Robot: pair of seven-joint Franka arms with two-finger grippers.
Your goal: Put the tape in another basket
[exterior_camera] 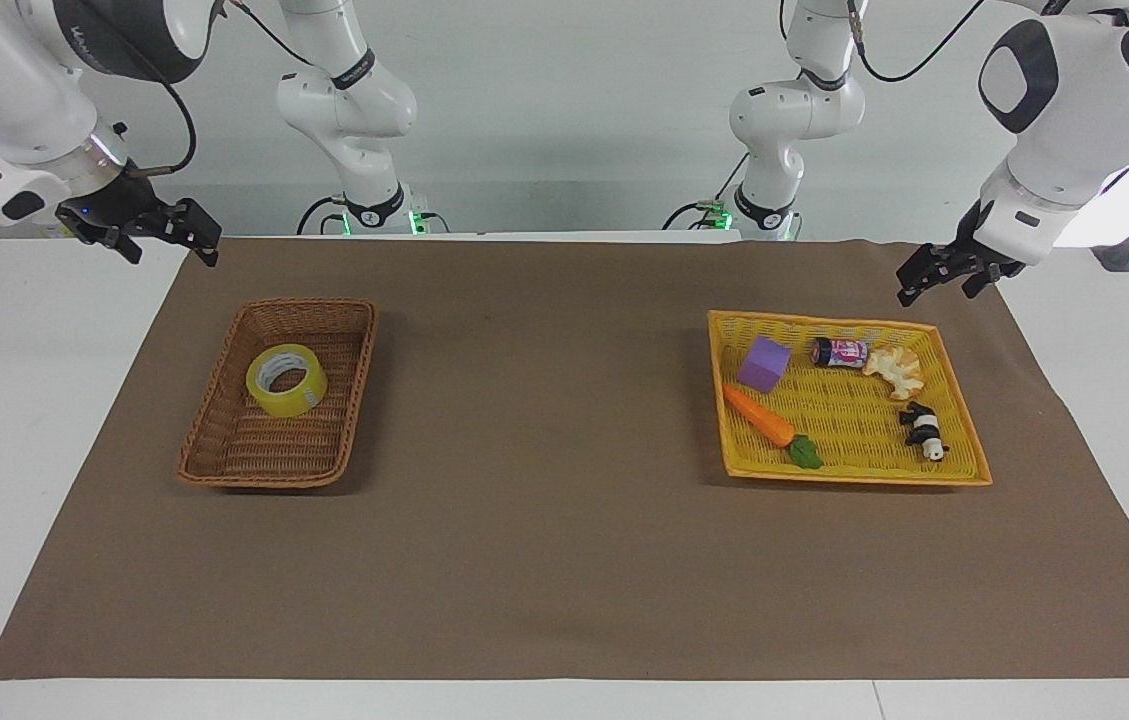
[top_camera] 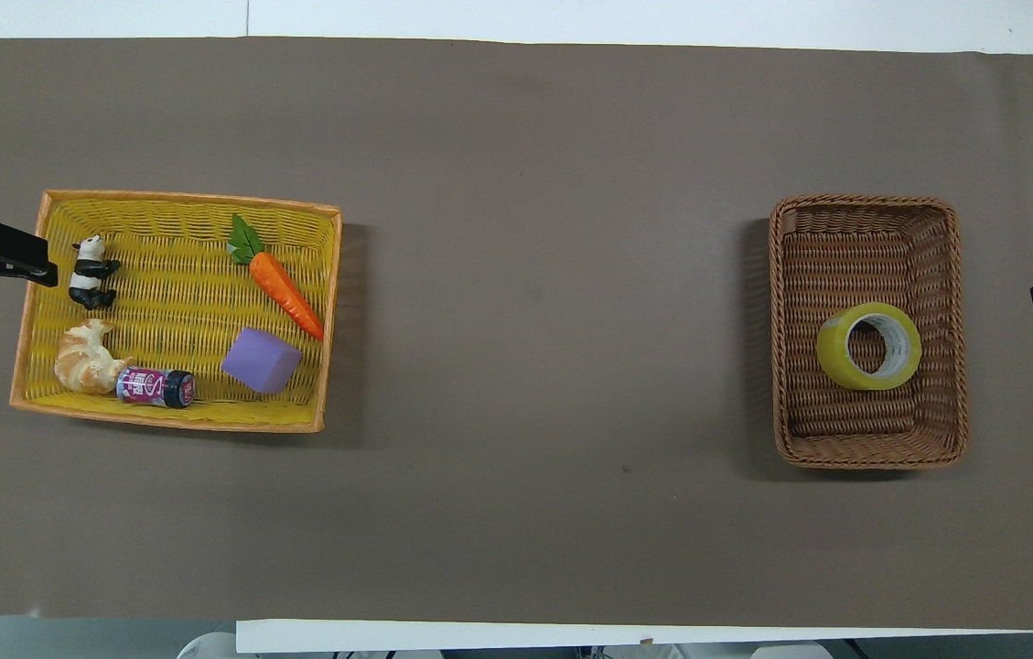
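The right end effector (exterior_camera: 192, 232) hangs in the air over the edge of the brown mat (exterior_camera: 544, 560), at the right arm's end of the tabletop (exterior_camera: 14, 400). It holds nothing, and I cannot tell if its fingers are open or closed. The basket (exterior_camera: 224, 440) of dark brown wicker lies on the mat near this end. The tape (exterior_camera: 286, 380) lies inside this basket, in the half nearer to the robots, tilted so that its white core shows. Nothing touches it.

Toward the left arm's end lies the yellow basket (exterior_camera: 849, 325), well apart from the brown one. In it are a purple block (exterior_camera: 763, 364), an orange carrot (exterior_camera: 769, 424), a small can (exterior_camera: 839, 352) lying on its side, a croissant (exterior_camera: 894, 368) touching the can, and a panda figure (exterior_camera: 923, 431). The left end effector (exterior_camera: 936, 275) hangs above the mat just beside the yellow basket's corner. It carries nothing; whether its fingers are open I cannot tell.
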